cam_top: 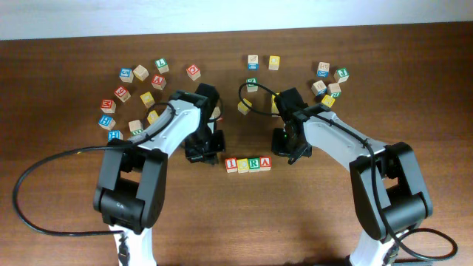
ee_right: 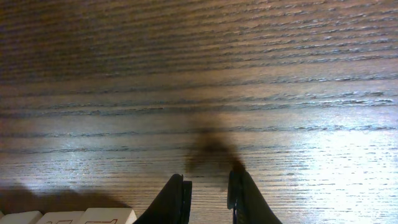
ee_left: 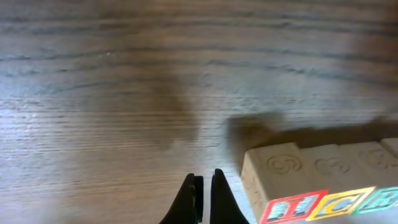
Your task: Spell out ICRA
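Observation:
Four letter cubes stand side by side in a row near the table's middle: red I, yellow C, green R, red A. My left gripper hovers just left of the row, shut and empty. In the left wrist view its tips meet over bare wood, with the I cube, C cube and R cube to their right. My right gripper sits right of the row. Its jaws stand slightly apart with nothing between, and the row's end shows at lower left.
Loose letter cubes lie in an arc at the back left and back right, with a few more behind the arms. A black cable loops across the left of the table.

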